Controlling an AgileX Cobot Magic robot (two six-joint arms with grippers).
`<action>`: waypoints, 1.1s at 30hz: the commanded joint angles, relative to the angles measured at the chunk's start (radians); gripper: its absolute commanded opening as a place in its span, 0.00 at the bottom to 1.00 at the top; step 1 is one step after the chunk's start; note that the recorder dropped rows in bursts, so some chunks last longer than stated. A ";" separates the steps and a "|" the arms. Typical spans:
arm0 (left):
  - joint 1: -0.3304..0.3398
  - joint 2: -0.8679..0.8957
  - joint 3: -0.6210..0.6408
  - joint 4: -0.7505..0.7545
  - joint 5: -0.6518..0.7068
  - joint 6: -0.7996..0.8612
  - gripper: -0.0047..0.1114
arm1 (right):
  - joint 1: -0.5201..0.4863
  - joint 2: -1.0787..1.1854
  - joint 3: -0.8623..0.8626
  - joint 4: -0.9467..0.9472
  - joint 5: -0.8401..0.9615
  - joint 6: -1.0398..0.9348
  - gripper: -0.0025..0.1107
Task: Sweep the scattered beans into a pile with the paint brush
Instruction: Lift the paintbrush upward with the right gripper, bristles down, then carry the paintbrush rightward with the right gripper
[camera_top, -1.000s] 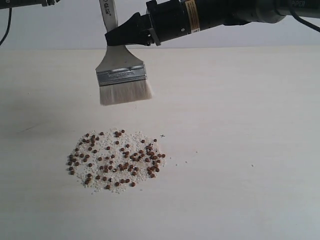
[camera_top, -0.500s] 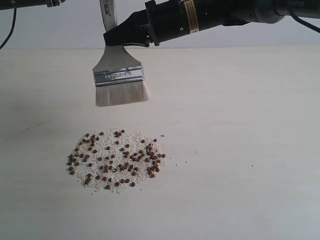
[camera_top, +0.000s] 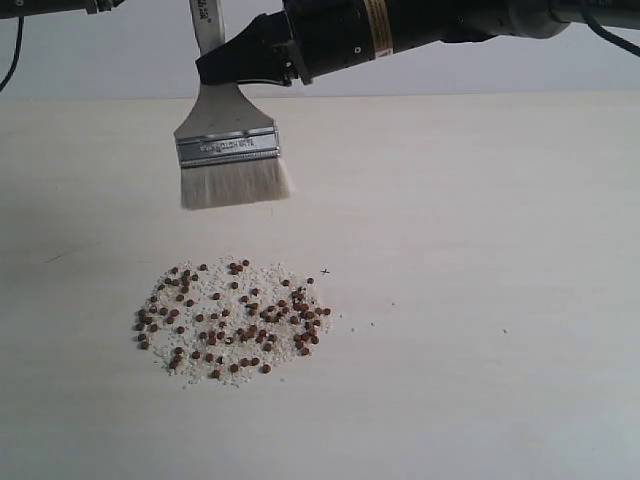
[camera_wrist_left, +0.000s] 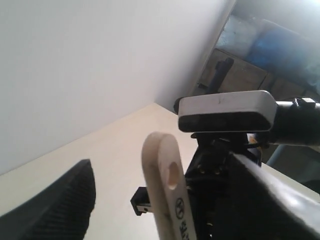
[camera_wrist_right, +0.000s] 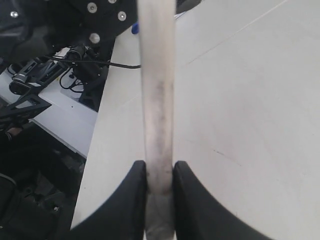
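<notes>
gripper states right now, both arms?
Left gripper: open, holding nothing.
Right gripper: closed on the paint brush handle.

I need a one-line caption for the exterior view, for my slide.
The right gripper holds the paint brush above the table, not touching the beans.

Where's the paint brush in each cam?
Exterior: paint brush upper left, bristles down, clear of the beans.
Left wrist: handle end with hang hole, bottom centre.
Right wrist: handle edge-on mid-frame, clamped in the right gripper.
Shared landmark: pale table.
</notes>
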 joint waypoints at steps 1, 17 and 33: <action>-0.019 -0.002 0.003 -0.006 0.013 -0.007 0.64 | 0.002 -0.012 -0.007 0.000 -0.006 -0.006 0.02; -0.026 -0.002 0.003 0.000 0.013 -0.034 0.07 | 0.028 -0.012 -0.007 -0.011 -0.006 -0.008 0.02; -0.026 -0.002 0.003 0.039 0.039 -0.064 0.04 | 0.028 -0.012 -0.008 0.072 -0.006 -0.051 0.18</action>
